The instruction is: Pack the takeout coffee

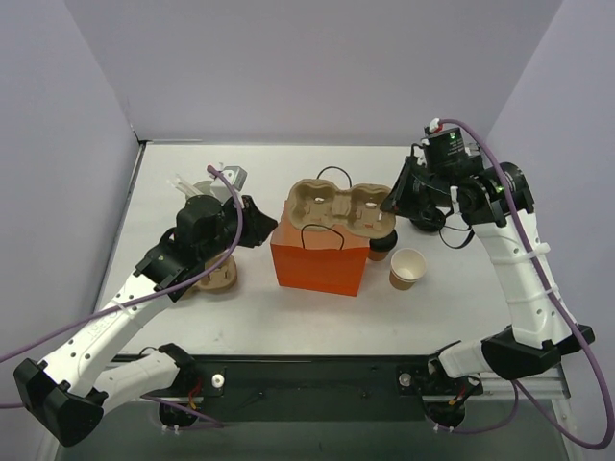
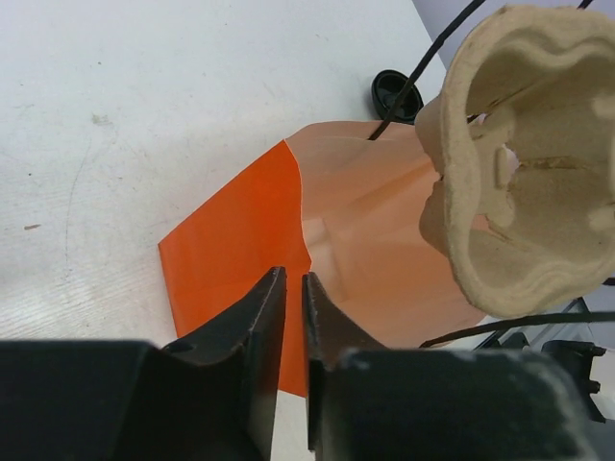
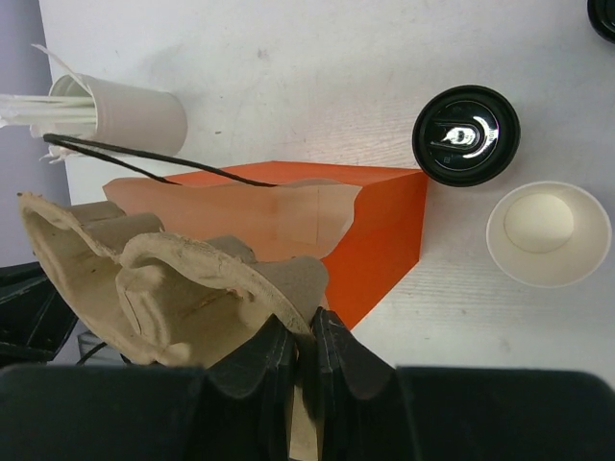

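The takeout coffee [image 1: 381, 247], a tan cup with a black lid [image 3: 466, 134], stands on the table against the orange bag's right side. It is half hidden in the top view. The orange bag [image 1: 317, 261] stands open at the table's middle. A pulp cup carrier [image 1: 336, 206] hangs over the bag's mouth, and my right gripper [image 1: 391, 202] is shut on its right rim [image 3: 303, 331]. My left gripper [image 1: 266, 227] is at the bag's upper left corner. Its jaws [image 2: 294, 288] are pinched to a narrow slit over the bag's wall edge [image 2: 298, 211].
A lidless tan cup [image 1: 407, 269] stands just right of the coffee [image 3: 548, 232]. A white cup of stirrers [image 1: 205, 188] stands behind my left arm [image 3: 130, 115]. Another pulp carrier [image 1: 217, 279] lies under the left arm. A black round object [image 3: 603, 14] sits farther back.
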`<act>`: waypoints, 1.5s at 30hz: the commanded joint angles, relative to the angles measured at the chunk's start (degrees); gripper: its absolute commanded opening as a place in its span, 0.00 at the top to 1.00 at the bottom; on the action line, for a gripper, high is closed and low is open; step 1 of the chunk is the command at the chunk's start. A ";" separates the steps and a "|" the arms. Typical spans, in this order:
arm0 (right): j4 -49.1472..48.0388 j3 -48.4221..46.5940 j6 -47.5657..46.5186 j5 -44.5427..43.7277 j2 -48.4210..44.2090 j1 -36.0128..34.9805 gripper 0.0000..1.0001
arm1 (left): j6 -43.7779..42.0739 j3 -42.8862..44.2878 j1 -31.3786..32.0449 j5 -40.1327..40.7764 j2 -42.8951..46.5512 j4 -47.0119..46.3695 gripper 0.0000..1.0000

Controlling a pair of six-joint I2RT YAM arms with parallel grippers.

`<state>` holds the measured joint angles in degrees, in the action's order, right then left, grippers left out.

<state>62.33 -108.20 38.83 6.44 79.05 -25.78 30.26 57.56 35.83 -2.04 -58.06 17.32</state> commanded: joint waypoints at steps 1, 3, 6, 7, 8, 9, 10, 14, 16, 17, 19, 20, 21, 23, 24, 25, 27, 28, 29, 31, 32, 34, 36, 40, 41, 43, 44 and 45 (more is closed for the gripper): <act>6.05 -2.45 2.82 0.68 1.28 -1.90 0.96 | -1.26 -1.13 -0.24 -1.12 0.85 -2.64 0.85; 7.02 -2.80 3.44 -0.71 1.99 -2.69 0.97 | -1.17 -1.13 -0.24 -1.82 0.85 -2.73 0.91; 8.42 -3.50 4.50 -2.04 2.78 -3.66 0.97 | -1.08 -1.13 -0.24 -2.26 0.85 -2.82 1.00; 8.86 -3.68 4.76 -2.30 3.13 -3.84 0.97 | -0.99 -0.96 -0.24 -2.18 0.85 -2.82 1.00; 9.04 -3.77 5.37 -2.39 3.22 -4.27 0.97 | -0.82 -0.96 -0.24 -2.09 0.85 -2.65 1.00; 9.22 -3.94 5.55 -2.65 3.39 -4.54 0.97 | -0.64 -0.87 -0.24 -2.09 1.02 -2.73 1.00; 10.09 -3.95 5.99 -2.92 3.92 -4.72 0.97 | -0.55 -1.04 -0.24 -2.17 1.20 -2.91 1.00; 12.73 -4.21 7.23 -3.97 5.15 -5.86 0.98 | -0.03 -1.13 -0.24 -2.61 1.64 -3.00 1.00; 13.96 -5.26 7.49 -4.85 5.76 -5.95 0.98 | 0.32 -1.13 -0.24 -2.62 2.34 -2.65 1.00; 14.31 -5.61 7.49 -5.20 6.12 -5.95 0.98 | 0.76 -1.13 -0.24 -2.44 2.60 -2.56 1.00; 15.36 -6.93 7.67 -5.90 6.82 -6.39 0.98 | 1.11 -1.22 -0.24 -1.74 3.57 -2.38 1.00; 15.81 -7.46 7.84 -6.26 7.08 -6.47 0.98 | 1.46 -1.31 -0.24 -1.39 3.83 -2.29 1.00; 16.24 -7.90 8.02 -6.26 7.61 -6.91 0.98 | 1.55 -1.31 -0.24 -1.38 4.18 -2.29 1.00; 16.95 -8.25 8.37 -6.26 8.32 -7.35 0.98 | 1.90 -1.31 -0.24 -1.73 4.80 -2.47 1.00; 16.78 -8.34 8.63 -6.26 8.40 -7.96 0.98 | 1.99 -1.66 -0.24 -1.91 4.98 -2.73 1.00; 16.34 -8.34 9.07 -6.26 8.67 -8.40 0.98 | 2.17 -1.84 -0.15 -2.17 5.06 -2.82 1.00; 16.16 -8.95 9.68 -7.76 9.11 -8.85 0.98 | 2.61 -2.36 -0.15 -2.79 5.15 -2.91 1.00; 16.16 -9.13 10.03 -7.76 9.63 -9.28 0.98 | 2.78 -2.54 -0.15 -2.96 5.24 -2.91 1.00; 16.34 -9.31 10.13 -7.93 9.81 -9.46 0.98 | 2.87 -2.71 -0.15 -3.05 5.33 -2.91 1.00; 17.30 -9.48 10.39 -8.63 10.34 -9.73 0.98 | 2.61 -2.72 -0.15 -2.79 5.68 -2.82 1.00; 17.56 -9.57 10.30 -8.90 10.43 -9.81 0.98 | 1.83 -2.54 -0.15 -2.27 5.77 -2.04 1.00; 17.74 -9.31 10.21 -9.77 10.16 -9.90 0.98 | 0.86 -1.84 -0.15 -1.74 5.68 -0.89 0.93; 17.48 -10.00 10.04 -10.04 10.25 -9.90 0.98 | -0.72 -1.40 -0.24 -0.86 5.51 0.52 0.82; 17.48 -13.34 10.04 -10.57 10.34 -9.64 0.98 | -3.62 -0.43 -0.24 -0.86 5.42 1.40 0.67; 17.48 -13.87 10.04 -10.39 10.34 -9.47 0.98 | -4.76 0.09 -0.24 -1.03 5.33 1.31 0.63; 17.83 -13.97 9.86 -10.04 10.25 -9.38 0.98 | -5.73 0.62 -0.24 -1.47 4.80 1.40 0.60; 17.83 -13.62 9.86 -9.95 10.16 -9.29 0.98 | -6.44 1.15 -0.24 -1.82 4.45 1.40 0.59; 17.74 -13.18 9.86 -9.87 9.73 -9.29 0.98 | -6.70 1.32 -0.24 -2.08 3.93 1.31 0.58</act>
<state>74.00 -120.81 48.23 -3.68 89.36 -35.29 27.33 55.05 35.83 -3.31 -53.39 19.27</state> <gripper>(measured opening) 0.117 0.405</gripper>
